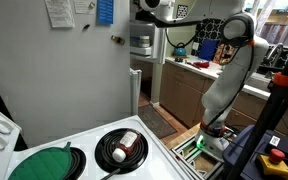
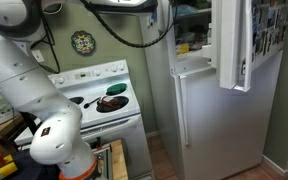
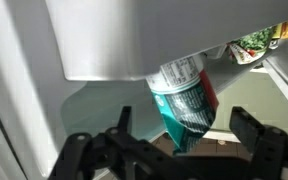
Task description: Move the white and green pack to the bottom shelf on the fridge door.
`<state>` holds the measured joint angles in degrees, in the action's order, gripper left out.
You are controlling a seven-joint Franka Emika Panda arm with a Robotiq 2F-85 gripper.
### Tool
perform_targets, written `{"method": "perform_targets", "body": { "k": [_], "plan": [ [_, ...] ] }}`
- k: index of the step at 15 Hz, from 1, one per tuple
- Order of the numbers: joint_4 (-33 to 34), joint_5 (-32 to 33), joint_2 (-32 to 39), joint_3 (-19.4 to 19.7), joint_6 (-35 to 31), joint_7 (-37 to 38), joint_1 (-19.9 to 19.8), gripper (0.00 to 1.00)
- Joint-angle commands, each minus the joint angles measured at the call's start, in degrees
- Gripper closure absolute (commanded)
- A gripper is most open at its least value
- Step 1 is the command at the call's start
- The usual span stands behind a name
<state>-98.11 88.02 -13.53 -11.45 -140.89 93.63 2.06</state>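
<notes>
In the wrist view the white and green pack [image 3: 184,100], with a red edge and a barcode label, stands tilted just under a white shelf wall [image 3: 134,40] of the fridge. My gripper [image 3: 184,128] is open, one finger on each side of the pack's lower end with gaps to both. In both exterior views my arm reaches up into the open top compartment of the fridge, and the gripper head [image 1: 149,5] [image 2: 156,8] is mostly cut off at the frame's top. The pack does not show there.
The upper fridge door [image 2: 234,40] stands open. A white stove [image 1: 104,150] carries a small container [image 1: 122,147] and a green pot holder [image 1: 46,163]. Other colourful packets [image 3: 254,42] lie at the upper right inside the fridge. A counter [image 1: 199,65] stands behind.
</notes>
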Motion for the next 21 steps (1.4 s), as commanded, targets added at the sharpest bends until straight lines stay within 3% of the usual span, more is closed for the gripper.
{"method": "perform_targets", "body": {
  "k": [1,7,9,11,14,17,21],
  "plan": [
    [2.2,1.8,2.1,1.0,1.0,1.2,1.2,0.0],
    [3.5,1.4,3.7,1.9,0.9,0.8,1.1,0.01],
    [3.6,1.3,4.0,2.1,0.8,0.7,1.1,0.12],
    [3.9,1.2,4.1,2.4,0.8,0.7,1.1,0.4],
    [4.0,1.1,4.1,2.6,0.7,0.7,1.1,0.64],
    [4.0,1.0,4.0,2.8,0.5,0.7,1.1,0.84],
    [4.6,1.6,3.7,2.8,-1.1,1.0,1.3,0.99]
  ]
}}
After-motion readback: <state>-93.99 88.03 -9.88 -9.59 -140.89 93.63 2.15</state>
